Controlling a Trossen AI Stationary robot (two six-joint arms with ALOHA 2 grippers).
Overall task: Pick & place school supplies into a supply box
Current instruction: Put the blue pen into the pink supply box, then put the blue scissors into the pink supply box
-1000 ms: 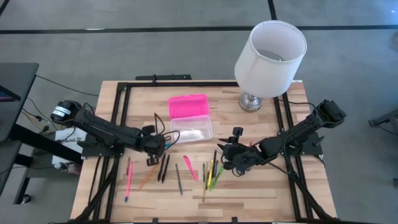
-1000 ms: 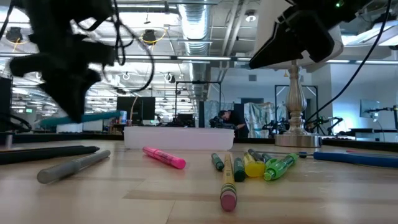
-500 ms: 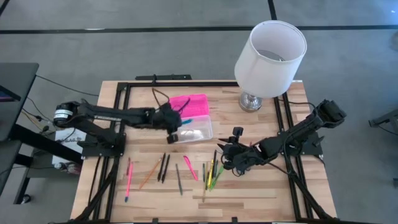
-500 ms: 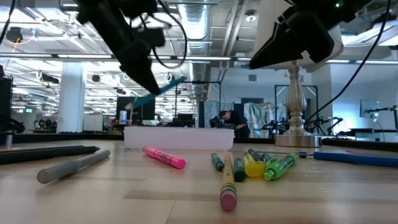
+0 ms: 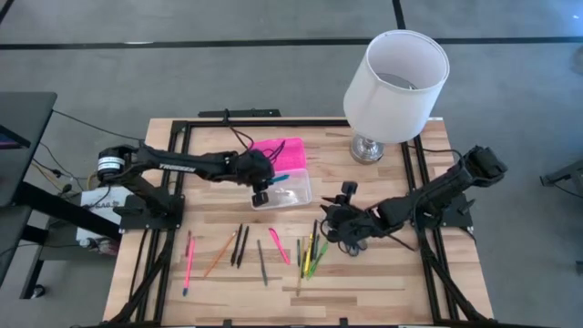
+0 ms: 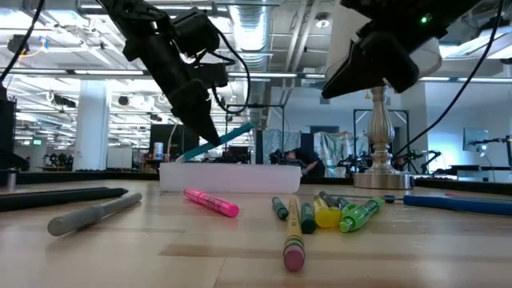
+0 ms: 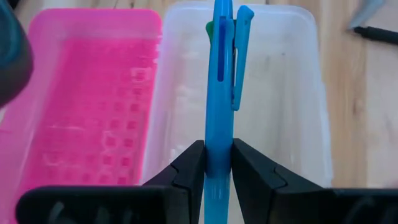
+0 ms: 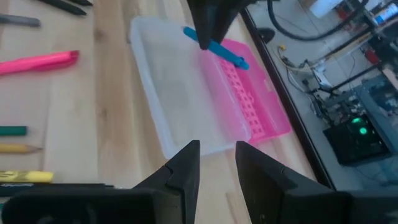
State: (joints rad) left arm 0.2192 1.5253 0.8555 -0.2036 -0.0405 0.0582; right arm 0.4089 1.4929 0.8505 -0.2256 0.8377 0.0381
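Nearest the table's front edge, loose pens, pencils and markers (image 5: 273, 248) lie in a row, with the right gripper (image 5: 346, 235) hovering just behind them, fingers parted and empty. Farther back, the left gripper (image 5: 261, 185) is clamped on a blue pen (image 7: 219, 93), held tilted above the clear base of the supply box (image 5: 290, 193), pink lid (image 5: 276, 154) open behind.

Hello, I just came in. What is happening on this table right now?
A two-armed robot is putting school supplies into a small case. The left gripper holds a blue pen over the clear base of the case, whose pink lid lies open beside it. The pen is not released yet. The right gripper waits, empty, above the pens and markers lying on the table. A white lamp stands at the back.
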